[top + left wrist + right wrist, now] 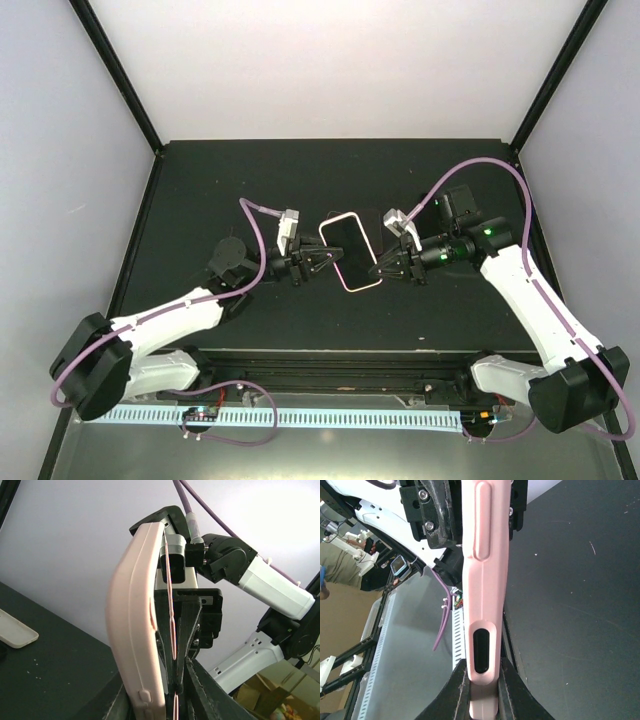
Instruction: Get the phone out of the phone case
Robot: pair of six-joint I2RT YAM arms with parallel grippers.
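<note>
Phone case (472, 605) pinched both sides — L gripper (334, 257), R gripper (376, 270) clamped on edges; phone (350, 250) screen in top cam only.

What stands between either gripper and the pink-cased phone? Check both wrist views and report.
Nothing visible does. The left gripper and the right gripper each clamp their fingers on opposite long edges of the pale pink rubbery phone case. The black-screened phone is not yet out of it.

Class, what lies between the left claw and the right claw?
The phone in its pink case, pinched by the left claw and right claw, seen from the top view.
</note>
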